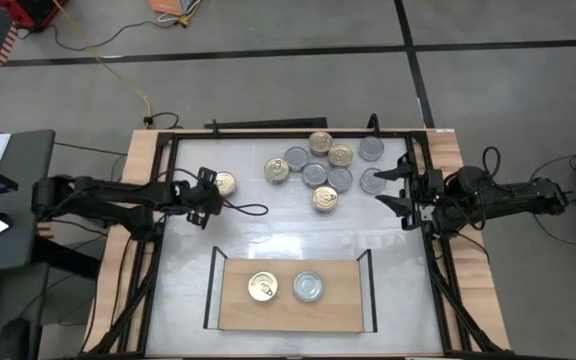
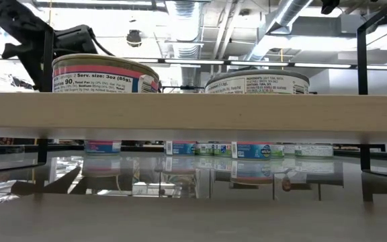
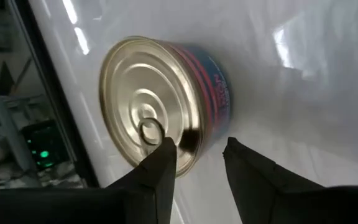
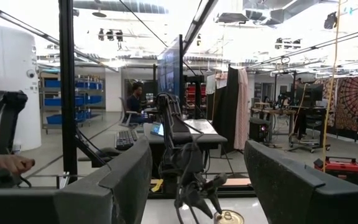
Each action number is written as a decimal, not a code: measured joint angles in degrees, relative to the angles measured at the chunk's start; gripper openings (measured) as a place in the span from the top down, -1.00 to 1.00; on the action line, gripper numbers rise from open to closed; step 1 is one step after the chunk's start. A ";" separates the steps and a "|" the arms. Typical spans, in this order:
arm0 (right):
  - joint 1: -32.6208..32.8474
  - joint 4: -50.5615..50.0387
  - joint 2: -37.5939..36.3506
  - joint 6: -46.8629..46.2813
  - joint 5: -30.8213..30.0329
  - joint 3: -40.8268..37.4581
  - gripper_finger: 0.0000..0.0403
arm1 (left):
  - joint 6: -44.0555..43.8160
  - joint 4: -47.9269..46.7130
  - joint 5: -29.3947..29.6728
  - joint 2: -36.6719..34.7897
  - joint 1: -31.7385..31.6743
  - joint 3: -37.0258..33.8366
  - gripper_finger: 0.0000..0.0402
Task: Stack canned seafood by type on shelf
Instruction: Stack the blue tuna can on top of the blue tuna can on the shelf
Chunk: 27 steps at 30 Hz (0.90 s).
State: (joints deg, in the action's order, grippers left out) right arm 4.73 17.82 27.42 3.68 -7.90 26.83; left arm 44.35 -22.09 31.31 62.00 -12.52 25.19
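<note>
The wooden shelf (image 1: pixel 290 312) stands at the table's near edge and bears a gold-lidded can (image 1: pixel 263 287) and a silver-lidded can (image 1: pixel 307 287), side by side on their bases. Several more cans (image 1: pixel 318 165), gold and silver, sit clustered on the white table at the far middle. A single gold-lidded can (image 3: pixel 160 102) with a blue and pink label sits flat at the far left. My left gripper (image 3: pixel 197 158) is open right at its rim, slanting down. My right gripper (image 1: pixel 386 187) hangs open and raised at the right, over a silver can (image 1: pixel 372 181). My left gripper comes at the single gold can slanting down from the table's left. One fingertip (image 3: pixel 163 155) stands in front of the lid's edge (image 3: pixel 185 146), the other beside the can's wall. I cannot tell whether either touches it. The can rests flat on the table.
A black frame (image 1: pixel 158 215) runs round the table, with uprights at both shelf ends. A dark cable loop (image 1: pixel 250 209) lies right of my left gripper. Bare white table (image 1: pixel 298 235) lies between the can cluster and the shelf.
</note>
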 joint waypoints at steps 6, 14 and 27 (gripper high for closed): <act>0.00 0.00 0.00 0.26 -0.01 0.00 -0.40 | -2.92 -1.14 0.24 0.00 1.48 0.08 0.59; 0.00 0.02 0.00 0.28 0.00 0.00 -0.40 | -9.81 -1.62 -3.43 -0.11 1.60 0.37 0.98; 0.00 0.25 0.02 0.33 -0.02 0.00 -0.40 | -15.44 -11.96 -16.22 0.20 3.57 2.39 1.00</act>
State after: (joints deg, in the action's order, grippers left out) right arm 4.73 18.08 27.44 4.01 -7.92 26.83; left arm 28.91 -34.05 15.09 62.20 -8.95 27.58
